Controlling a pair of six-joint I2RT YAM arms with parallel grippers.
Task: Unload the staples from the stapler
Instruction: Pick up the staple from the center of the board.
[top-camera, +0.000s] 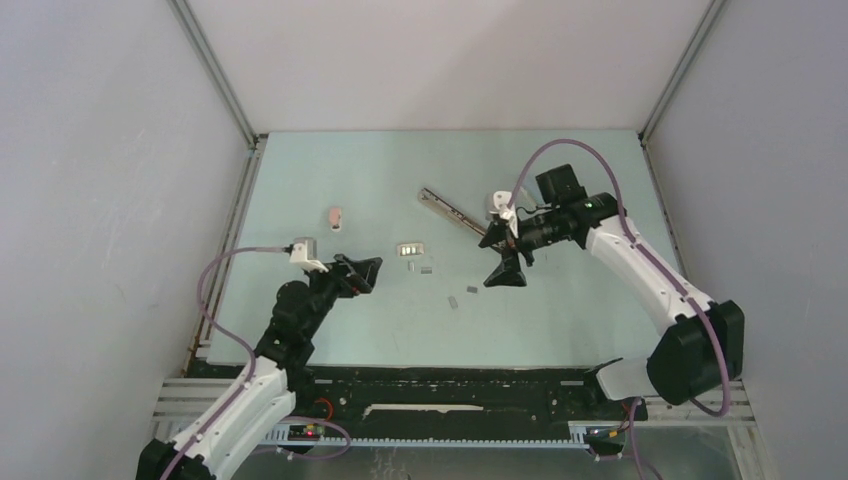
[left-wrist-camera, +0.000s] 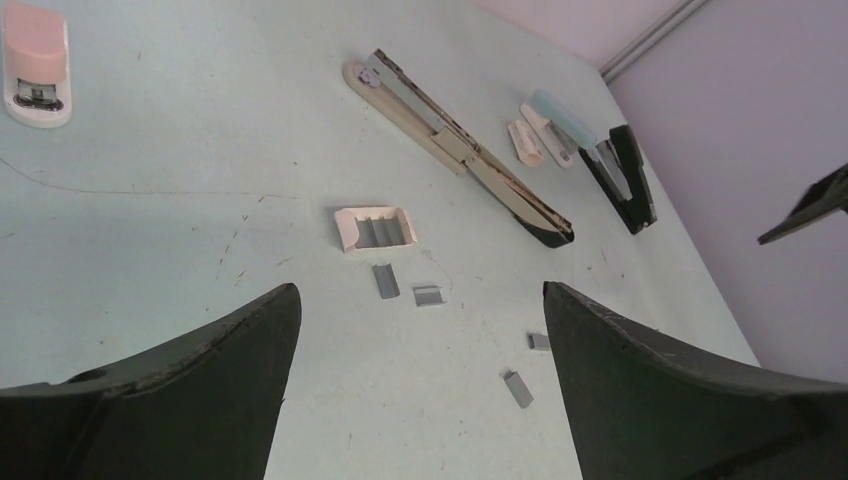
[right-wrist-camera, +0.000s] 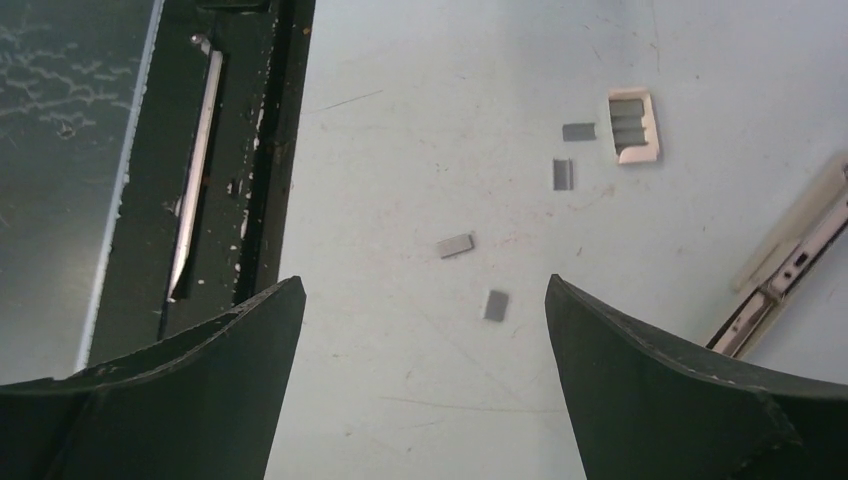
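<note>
A long cream stapler (top-camera: 452, 210) lies opened out flat at the table's middle back; the left wrist view shows its bare metal channel (left-wrist-camera: 455, 145). Several short grey staples strips lie loose in front of it (top-camera: 427, 270) (left-wrist-camera: 386, 281) (right-wrist-camera: 455, 245), and more sit in a small cream box (top-camera: 411, 248) (left-wrist-camera: 375, 228) (right-wrist-camera: 633, 125). My left gripper (top-camera: 365, 272) (left-wrist-camera: 420, 290) hangs open left of the strips, holding nothing. To their right my right gripper (top-camera: 505, 270) (right-wrist-camera: 424, 282) is open and empty above the table, with several strips (right-wrist-camera: 496, 305) lying ahead of its jaws.
A small pink stapler (top-camera: 335, 218) (left-wrist-camera: 37, 65) stands at the left of the mat. A black stapler and a pale blue one lie beyond the long one, under the right arm. The dark rail (right-wrist-camera: 215, 150) runs along the table's near edge.
</note>
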